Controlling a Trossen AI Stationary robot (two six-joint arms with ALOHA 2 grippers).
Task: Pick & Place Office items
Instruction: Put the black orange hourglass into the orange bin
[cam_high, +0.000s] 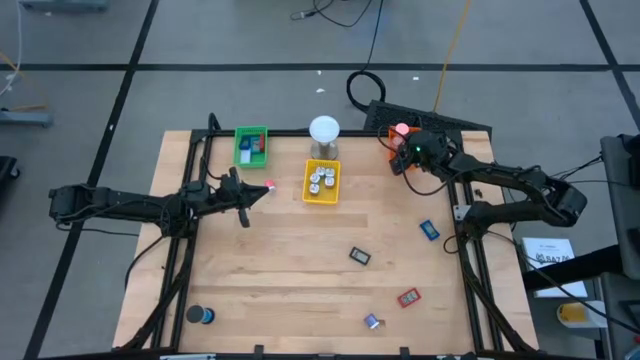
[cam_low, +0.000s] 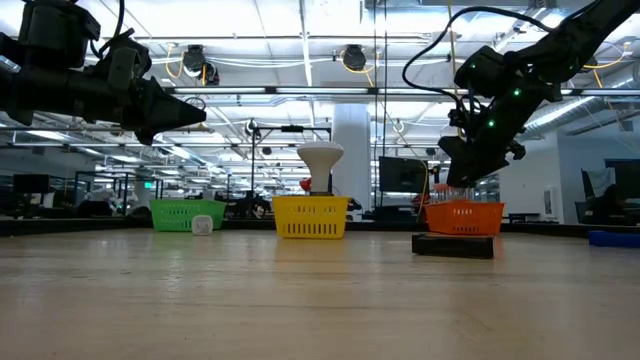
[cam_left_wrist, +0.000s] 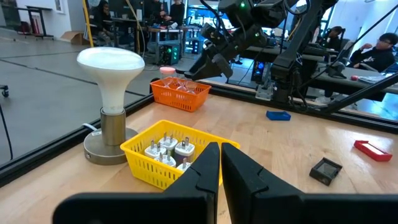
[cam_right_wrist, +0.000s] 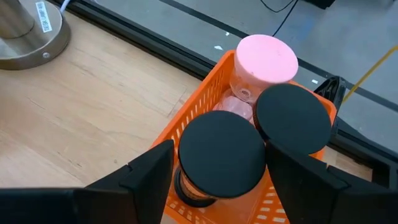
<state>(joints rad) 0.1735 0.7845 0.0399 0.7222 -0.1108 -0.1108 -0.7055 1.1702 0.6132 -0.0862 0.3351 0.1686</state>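
Hovering right end effector (cam_right_wrist: 214, 171) straddles 1 black-lidded jar (cam_right_wrist: 219, 152) in orange tray (cam_right_wrist: 193, 118).

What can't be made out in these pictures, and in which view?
- Green tray contents: too small in the high view, behind the tray's wall in the low view.
- Orange tray: in the right wrist view, two black-lidded jars and a pink-lidded jar cover whatever lies under them.
- Pink bit by the left gripper: too small to identify.
- Right gripper: finger bases cut off by the right wrist view's edge.
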